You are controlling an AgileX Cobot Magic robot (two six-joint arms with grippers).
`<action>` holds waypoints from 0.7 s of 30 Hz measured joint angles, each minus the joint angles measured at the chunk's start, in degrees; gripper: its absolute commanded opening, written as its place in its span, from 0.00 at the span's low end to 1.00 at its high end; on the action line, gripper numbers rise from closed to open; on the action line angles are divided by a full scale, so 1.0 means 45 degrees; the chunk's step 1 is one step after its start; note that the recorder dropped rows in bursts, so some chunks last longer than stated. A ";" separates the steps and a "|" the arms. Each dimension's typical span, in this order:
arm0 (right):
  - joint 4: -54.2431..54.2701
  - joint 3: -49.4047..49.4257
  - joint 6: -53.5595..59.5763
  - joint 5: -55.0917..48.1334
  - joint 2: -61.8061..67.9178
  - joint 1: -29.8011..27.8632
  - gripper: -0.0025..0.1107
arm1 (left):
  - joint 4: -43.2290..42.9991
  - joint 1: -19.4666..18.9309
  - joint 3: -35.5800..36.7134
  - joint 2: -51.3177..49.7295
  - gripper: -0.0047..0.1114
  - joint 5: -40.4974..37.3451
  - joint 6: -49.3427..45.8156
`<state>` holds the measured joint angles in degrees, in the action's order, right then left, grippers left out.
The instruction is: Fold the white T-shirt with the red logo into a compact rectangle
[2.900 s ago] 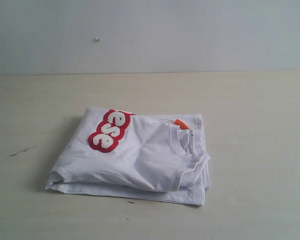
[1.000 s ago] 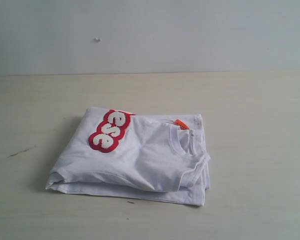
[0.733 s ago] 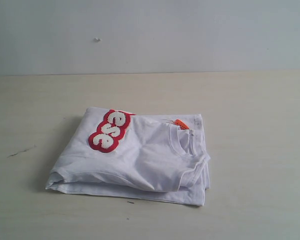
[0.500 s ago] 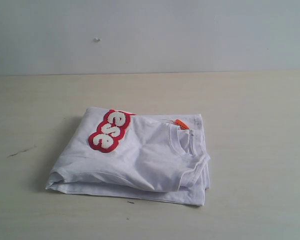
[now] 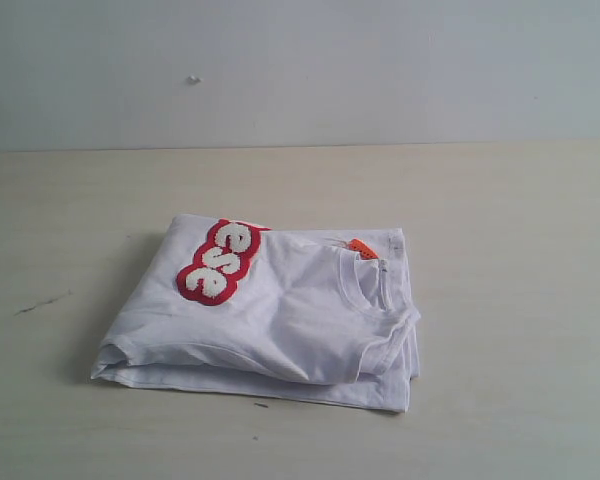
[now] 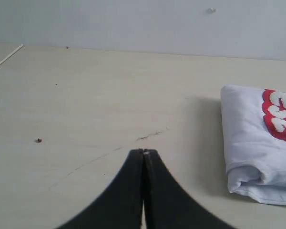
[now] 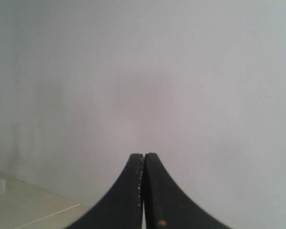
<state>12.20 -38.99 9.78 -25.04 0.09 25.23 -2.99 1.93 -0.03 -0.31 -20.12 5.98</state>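
Looking at the pale beige table point(image 5: 500, 200), I see the large white cotton T-shirt point(image 5: 290, 325) lying folded into a thick, roughly rectangular packet near the table's middle, well apart from the far edge. The long red logo patch with fuzzy white letters point(image 5: 218, 262) lies on top, at the packet's far left corner. The small orange neck tag point(image 5: 361, 248) shows beside the ribbed round collar point(image 5: 372, 290). My left gripper point(image 6: 143, 152) has its black jaws pressed together on nothing, over bare table, apart from the shirt. My right gripper point(image 7: 143, 156) is also closed and empty, facing the grey wall point(image 7: 190, 71).
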 measured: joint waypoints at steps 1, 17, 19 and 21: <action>0.0000 0.0000 0.0000 0.0000 0.0000 0.0000 0.02 | 0.0000 0.0000 0.0000 0.0000 0.04 0.0000 0.0000; -0.0659 0.0426 0.0046 0.1469 0.0000 -0.4379 0.02 | 0.0000 0.0000 0.0000 0.0000 0.04 -0.0074 0.0000; -0.0659 0.0661 0.0046 0.2261 0.0000 -0.5327 0.02 | 0.0000 0.0000 0.0000 0.0000 0.04 -0.0074 0.0000; -0.0763 0.0826 0.0062 0.2818 0.0000 -0.6128 0.02 | 0.0000 0.0000 0.0000 0.0000 0.04 -0.0074 0.0000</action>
<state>8.77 -35.27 10.06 -12.35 0.09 -2.35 -2.99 1.93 -0.03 -0.31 -20.45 5.98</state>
